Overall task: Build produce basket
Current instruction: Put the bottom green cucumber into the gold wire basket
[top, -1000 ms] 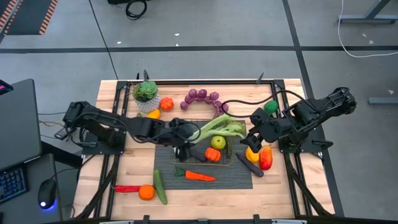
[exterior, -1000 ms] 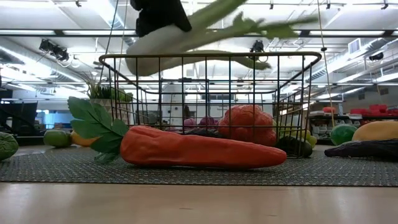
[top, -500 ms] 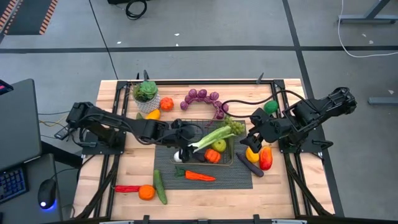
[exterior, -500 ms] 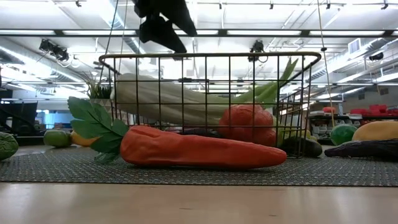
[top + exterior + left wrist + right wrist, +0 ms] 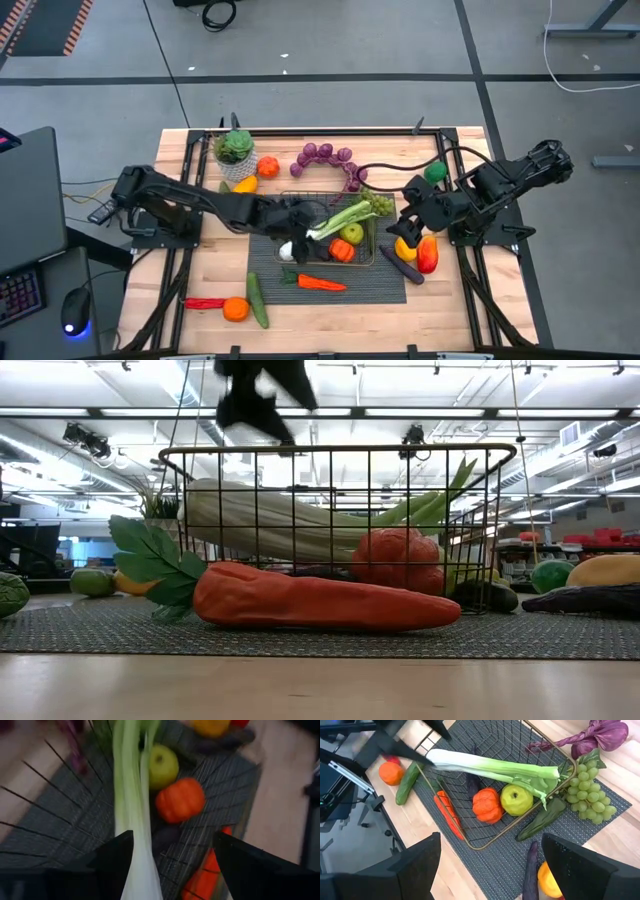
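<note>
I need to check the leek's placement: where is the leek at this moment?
In the high view the leek lies slantwise in the basket at table centre, above the green apple, its white end under the open left gripper.

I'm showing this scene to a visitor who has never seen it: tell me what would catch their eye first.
The long white-green leek stands out first, lying slantwise across the brass wire basket on the dark mat, over a green apple and an orange pepper. The left gripper hangs open above the leek's white end. In the low view, the orange carrot fills the foreground, lying outside the basket.
</note>
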Controlling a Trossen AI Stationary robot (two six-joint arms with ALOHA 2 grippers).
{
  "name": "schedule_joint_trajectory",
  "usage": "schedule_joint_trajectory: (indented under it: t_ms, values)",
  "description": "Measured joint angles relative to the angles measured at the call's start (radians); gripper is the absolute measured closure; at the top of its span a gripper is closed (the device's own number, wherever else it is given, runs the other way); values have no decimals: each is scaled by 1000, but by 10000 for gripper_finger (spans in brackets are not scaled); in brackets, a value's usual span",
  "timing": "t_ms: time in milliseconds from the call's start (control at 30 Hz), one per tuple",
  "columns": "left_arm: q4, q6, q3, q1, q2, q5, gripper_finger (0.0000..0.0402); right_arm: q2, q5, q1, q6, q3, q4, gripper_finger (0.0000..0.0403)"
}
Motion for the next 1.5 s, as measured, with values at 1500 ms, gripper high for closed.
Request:
schedule_joint_trajectory:
  t_ms: [1500]
  values:
    - [-597,-1564,194,-441,251,216,171,120,20,1,-341,0,7,54]
